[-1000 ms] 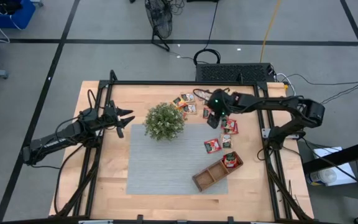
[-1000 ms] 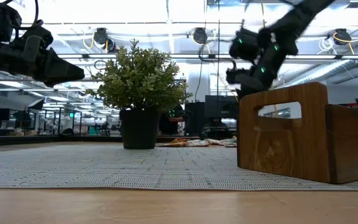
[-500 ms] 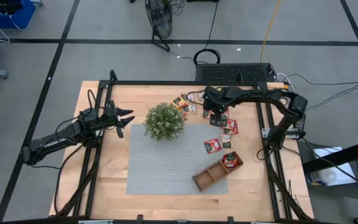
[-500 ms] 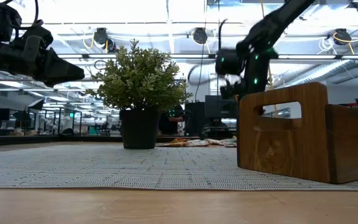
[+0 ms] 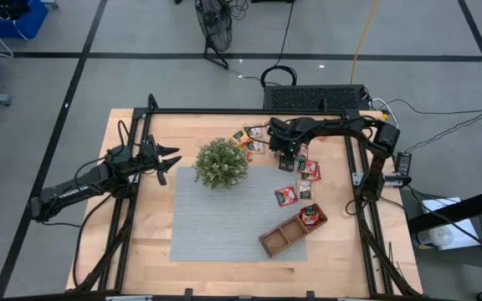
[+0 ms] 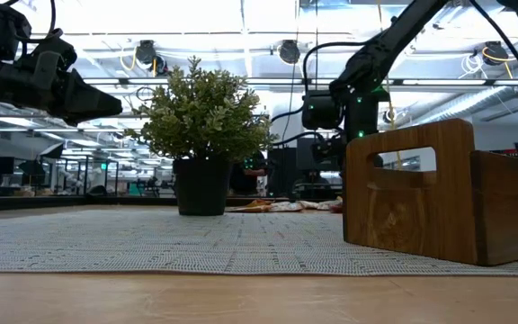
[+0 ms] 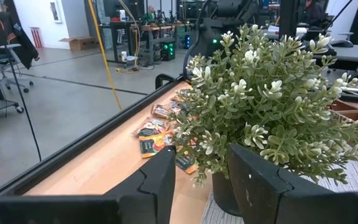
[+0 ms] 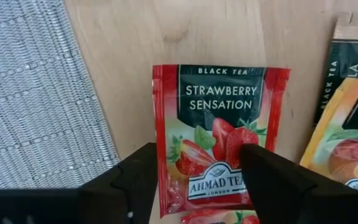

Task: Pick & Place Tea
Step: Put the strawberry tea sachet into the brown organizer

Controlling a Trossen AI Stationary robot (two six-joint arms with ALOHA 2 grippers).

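Observation:
Several tea sachets lie flat on the wood at the table's far right; more show past the plant in the left wrist view. My right gripper hangs over them, pointing down and open. Its fingers stand on either side of a red strawberry sachet that lies flat below, and I see no touch. One sachet lies in the right compartment of the brown wooden tray. My left gripper waits open and level, left of the plant.
A potted plant stands at the far edge of the grey mat, between the two arms. An orange sachet lies close beside the red one. In the low view the tray's wall hides the table under my right gripper.
My right gripper has sunk toward the sachets, drifting a little toward the table's left. It has also tipped over from a slant to point nearly straight down. The sachets, the tray and my left arm have kept still.

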